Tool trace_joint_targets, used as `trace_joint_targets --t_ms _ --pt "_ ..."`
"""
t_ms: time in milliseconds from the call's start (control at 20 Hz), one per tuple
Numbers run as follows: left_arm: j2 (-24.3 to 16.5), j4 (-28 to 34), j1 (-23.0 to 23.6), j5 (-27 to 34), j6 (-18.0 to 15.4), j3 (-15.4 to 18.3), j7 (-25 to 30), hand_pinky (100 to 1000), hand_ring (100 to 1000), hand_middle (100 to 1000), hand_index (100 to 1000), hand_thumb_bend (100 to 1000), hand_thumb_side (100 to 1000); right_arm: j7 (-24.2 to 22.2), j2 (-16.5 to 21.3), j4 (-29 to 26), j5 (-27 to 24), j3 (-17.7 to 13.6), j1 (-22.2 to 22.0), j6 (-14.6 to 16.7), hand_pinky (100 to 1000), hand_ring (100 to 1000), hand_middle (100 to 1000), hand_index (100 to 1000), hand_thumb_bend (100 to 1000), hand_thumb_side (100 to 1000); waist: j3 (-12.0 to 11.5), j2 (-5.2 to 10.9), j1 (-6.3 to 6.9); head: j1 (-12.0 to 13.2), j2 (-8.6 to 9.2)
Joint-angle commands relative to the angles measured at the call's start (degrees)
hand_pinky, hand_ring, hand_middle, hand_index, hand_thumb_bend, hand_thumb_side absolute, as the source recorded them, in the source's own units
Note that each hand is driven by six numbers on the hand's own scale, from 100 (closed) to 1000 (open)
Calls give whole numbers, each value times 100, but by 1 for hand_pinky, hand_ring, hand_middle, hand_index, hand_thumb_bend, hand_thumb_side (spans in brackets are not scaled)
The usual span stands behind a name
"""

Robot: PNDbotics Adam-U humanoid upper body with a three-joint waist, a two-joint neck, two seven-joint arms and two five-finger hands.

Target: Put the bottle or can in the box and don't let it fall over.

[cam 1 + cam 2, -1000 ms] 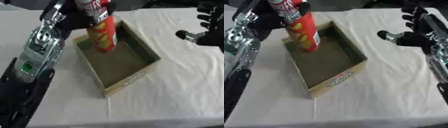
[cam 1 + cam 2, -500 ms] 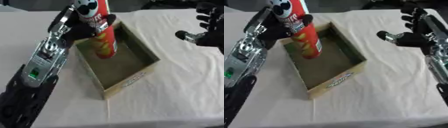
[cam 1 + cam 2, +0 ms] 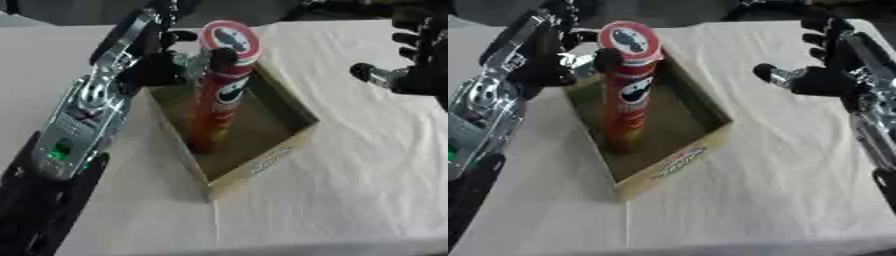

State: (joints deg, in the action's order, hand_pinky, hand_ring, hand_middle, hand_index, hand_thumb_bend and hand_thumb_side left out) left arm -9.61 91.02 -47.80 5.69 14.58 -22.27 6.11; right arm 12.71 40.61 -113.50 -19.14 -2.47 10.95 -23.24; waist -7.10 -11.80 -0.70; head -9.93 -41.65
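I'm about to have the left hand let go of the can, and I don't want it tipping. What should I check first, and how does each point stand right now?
1. Can inside the box: ok, its base is down within the walls, near the left wall.
2. Can upright: ok, it stands nearly vertical, lid up.
3. Base flat on the box floor: cannot tell, the bottom edge is in shadow.
4. Left hand at the can: ok, its fingers curl round the upper part just under the lid.
5. Right hand out of the way: ok, open and apart from the box, over the cloth.
6. Box flat on the cloth: ok, no corner looks lifted.
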Motion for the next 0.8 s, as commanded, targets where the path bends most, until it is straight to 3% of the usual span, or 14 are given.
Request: trace_joint_targets --t_ms 50,500,800 --pt "-130 126 -64 -58 61 112 -42 845 1000 872 858 766 314 40 209 -71 -51 -93 17 3 1000 973 932 987 643 100 -9 120 -17 -16 41" --pt "-497 339 85 148 137 315 -205 837 1000 869 852 713 316 51 229 -74 -69 -101 -13 3 1000 972 931 987 642 100 -93 174 -20 -52 44" --pt "-1020 703 342 429 147 666 -476 832 1000 881 849 680 337 54 252 -88 -49 -118 -40 2 1000 974 932 987 648 100 -124 207 -25 -118 52"
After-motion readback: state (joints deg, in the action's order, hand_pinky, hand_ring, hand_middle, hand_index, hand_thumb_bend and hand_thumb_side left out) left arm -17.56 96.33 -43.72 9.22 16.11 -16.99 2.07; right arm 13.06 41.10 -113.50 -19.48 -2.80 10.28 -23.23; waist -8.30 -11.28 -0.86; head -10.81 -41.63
